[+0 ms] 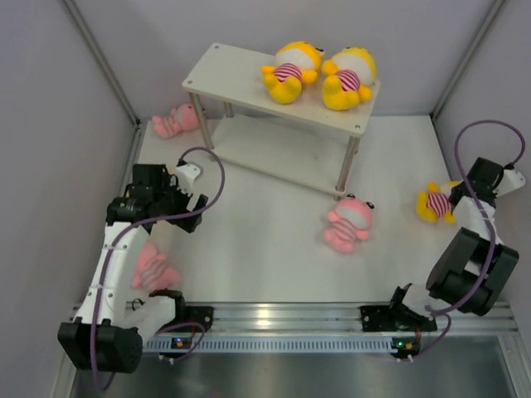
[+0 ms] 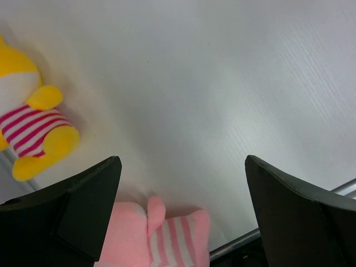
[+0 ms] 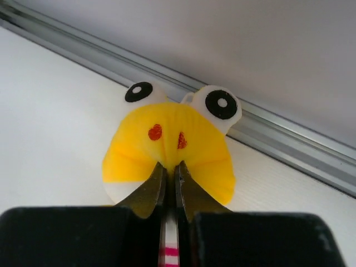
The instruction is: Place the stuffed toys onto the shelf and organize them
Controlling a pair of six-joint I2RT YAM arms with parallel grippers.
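1. At the right edge of the tabletop, close to the side wall, the right gripper has its jaws nearly together, pinching the plush of a held yellow toy. Its face points towards the wrist camera.
2. The shelf stands at the back centre. Its top board carries two toys side by side at the right end, the left shelf toy and the right shelf toy, both yellow. The left half of the board is bare.
3. The centre pink toy lies on the tabletop just in front of the shelf's right leg.
4. The rear pink toy lies beside the shelf's left leg.
5. The near pink toy lies under the left arm.
6. The left gripper has its jaws wide apart and empty, above the tabletop. Its wrist view shows a fourth yellow toy at the left edge.
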